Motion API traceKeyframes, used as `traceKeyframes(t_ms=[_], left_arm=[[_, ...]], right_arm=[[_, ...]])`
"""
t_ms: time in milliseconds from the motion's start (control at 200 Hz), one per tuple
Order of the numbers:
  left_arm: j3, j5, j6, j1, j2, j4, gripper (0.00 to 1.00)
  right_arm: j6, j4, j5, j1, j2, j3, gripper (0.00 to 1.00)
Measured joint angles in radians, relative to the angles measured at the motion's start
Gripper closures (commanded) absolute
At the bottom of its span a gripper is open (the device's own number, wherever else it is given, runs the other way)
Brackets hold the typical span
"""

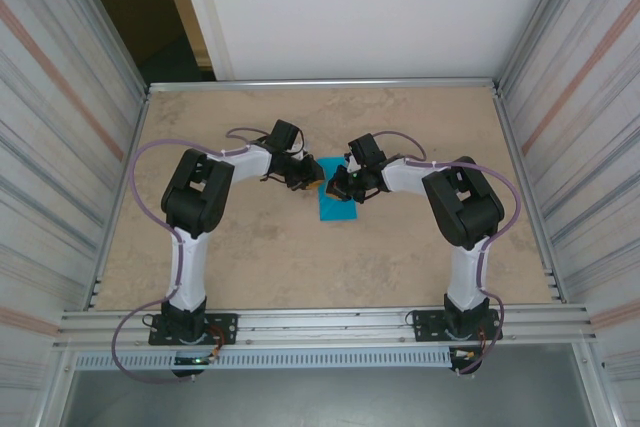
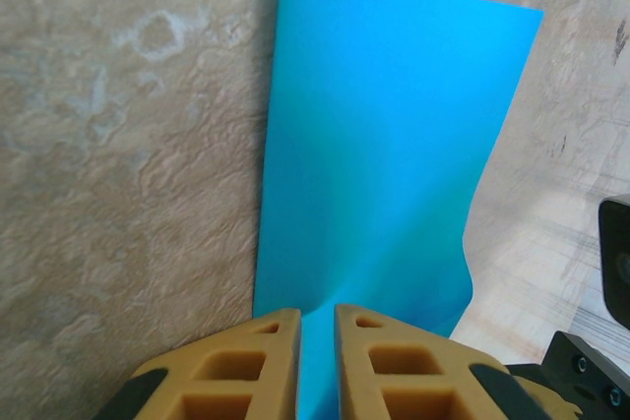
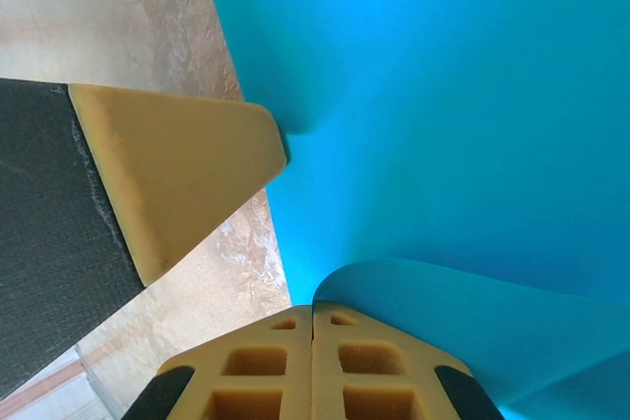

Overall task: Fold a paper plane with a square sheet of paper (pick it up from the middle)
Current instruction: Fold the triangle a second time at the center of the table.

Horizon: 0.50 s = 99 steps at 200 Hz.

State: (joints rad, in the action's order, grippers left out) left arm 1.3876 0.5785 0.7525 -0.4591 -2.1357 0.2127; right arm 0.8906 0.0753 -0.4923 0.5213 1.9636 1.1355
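Blue square sheet of paper (image 1: 335,209) lies mid-table (image 1: 250,257), an arm on either side of it.
Top view: left gripper (image 1: 303,179) at the sheet's 10 o'clock, right gripper (image 1: 346,187) at 1 o'clock, grips unreadable. Left wrist: jaws slightly apart over the sheet, crease fanning out. Right wrist: jaws pressed together beside a curled flap, can't tell if paper's caught.
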Motion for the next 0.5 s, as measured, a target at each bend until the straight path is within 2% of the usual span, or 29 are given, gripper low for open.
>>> traceKeyframes(t_ms=[496], left_arm=[[0.000, 0.000, 0.000, 0.000, 0.000, 0.000, 0.82]], right_arm=[[0.001, 0.000, 0.004, 0.000, 0.014, 0.000, 1.00]])
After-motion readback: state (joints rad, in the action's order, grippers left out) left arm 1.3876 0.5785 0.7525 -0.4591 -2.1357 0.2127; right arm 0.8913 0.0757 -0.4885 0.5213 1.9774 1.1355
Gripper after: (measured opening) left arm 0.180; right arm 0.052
